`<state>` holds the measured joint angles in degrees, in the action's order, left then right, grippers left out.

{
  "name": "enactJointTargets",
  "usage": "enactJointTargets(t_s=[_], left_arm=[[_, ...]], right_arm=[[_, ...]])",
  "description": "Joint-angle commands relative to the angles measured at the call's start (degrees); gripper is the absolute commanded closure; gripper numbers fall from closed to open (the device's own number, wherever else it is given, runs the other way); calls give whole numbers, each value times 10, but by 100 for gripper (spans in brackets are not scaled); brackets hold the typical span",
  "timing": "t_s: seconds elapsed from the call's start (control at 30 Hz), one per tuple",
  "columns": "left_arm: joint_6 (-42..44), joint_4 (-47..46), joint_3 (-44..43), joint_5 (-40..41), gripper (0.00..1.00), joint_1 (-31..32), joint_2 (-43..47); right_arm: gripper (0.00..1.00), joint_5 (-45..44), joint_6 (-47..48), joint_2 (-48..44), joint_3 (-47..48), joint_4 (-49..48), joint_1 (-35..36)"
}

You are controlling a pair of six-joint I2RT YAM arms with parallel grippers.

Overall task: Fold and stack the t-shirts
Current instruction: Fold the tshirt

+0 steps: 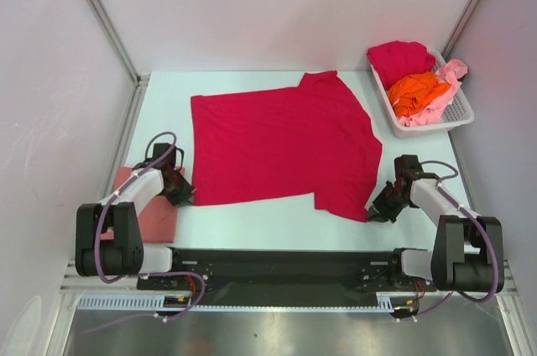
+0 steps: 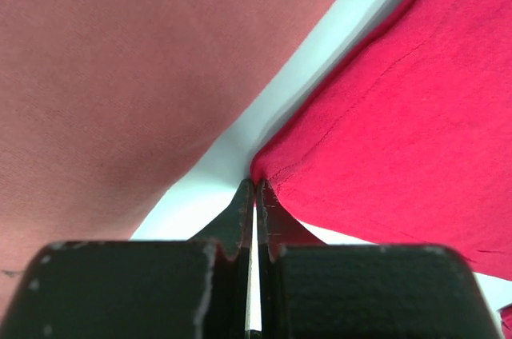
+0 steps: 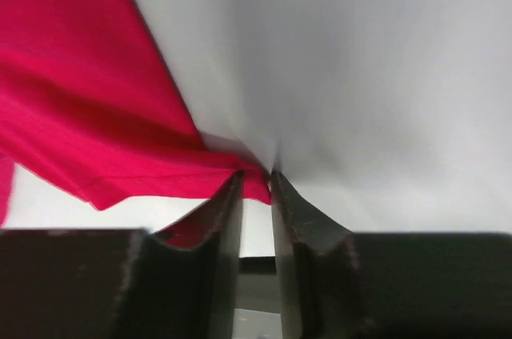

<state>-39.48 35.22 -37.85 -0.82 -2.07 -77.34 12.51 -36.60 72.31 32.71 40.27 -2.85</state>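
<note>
The crimson t-shirt point(image 1: 281, 142) lies spread flat across the middle of the table point(image 1: 252, 226), likely opened out so a fold can start from its near side. The left gripper point(image 1: 182, 194) is clenched on its near left corner; the right gripper point(image 1: 377, 209) has its jaws narrowly apart around the near right corner, and I cannot tell whether they bite. A salmon pink t-shirt point(image 1: 155, 217) sits folded by the near left edge, probably the stack's base.

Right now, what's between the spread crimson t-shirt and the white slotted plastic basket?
Only a bare strip of pale tabletop, seen in the top view.
</note>
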Motion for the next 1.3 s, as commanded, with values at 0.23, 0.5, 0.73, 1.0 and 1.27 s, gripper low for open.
enactJointTargets(t_s=[0.23, 0.5, 0.73, 1.0, 1.27], left_arm=[[-9, 0, 9, 5, 100, -3, 55], [-47, 24, 45, 7, 99, -3, 154], [-76, 71, 46, 22, 100, -3, 208], [-117, 151, 56, 36, 100, -3, 291], [-132, 204, 45, 51, 100, -3, 346]], right_arm=[[100, -68, -100, -98, -22, 64, 27], [100, -100, -109, -207, 24, 160, 53], [100, -112, -75, -261, 86, 241, 69], [100, -121, -82, -282, 155, 319, 110], [100, -115, -102, -315, 189, 381, 137]])
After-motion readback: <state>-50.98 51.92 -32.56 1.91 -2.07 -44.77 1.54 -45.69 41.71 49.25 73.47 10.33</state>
